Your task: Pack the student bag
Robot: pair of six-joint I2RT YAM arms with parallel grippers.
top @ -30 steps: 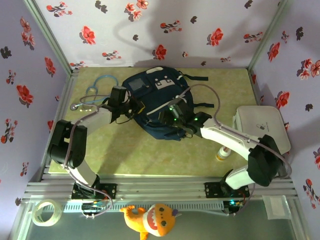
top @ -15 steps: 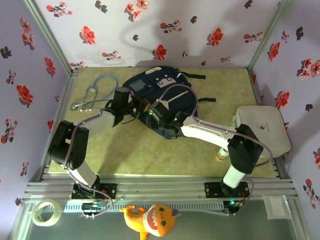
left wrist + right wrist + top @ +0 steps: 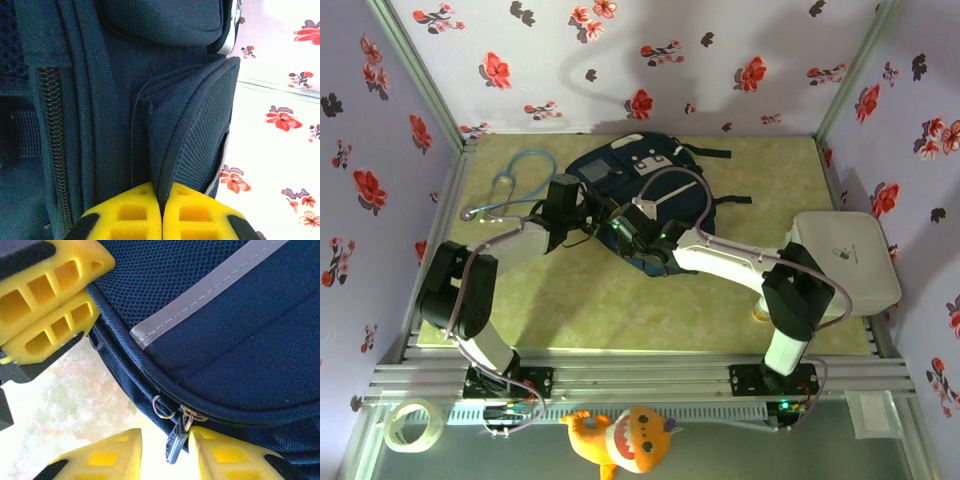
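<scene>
The student bag (image 3: pixel 610 172) lies flat toward the back middle of the green surface (image 3: pixel 775 175). The left end effector (image 3: pixel 161 202) is pinched tight on a fold of its navy fabric. The right end effector (image 3: pixel 167 455) stands narrowly parted at the bag's edge, with a zipper pull (image 3: pixel 175 440) hanging in the gap.

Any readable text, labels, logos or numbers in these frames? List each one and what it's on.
No text is legible in any view.
student bag, front patches: white/grey markings, too small to read in the top view.
white case: a small dark mark on the lid, too small to read.
zipper pull: no lettering I can make out in the right wrist view.
</scene>
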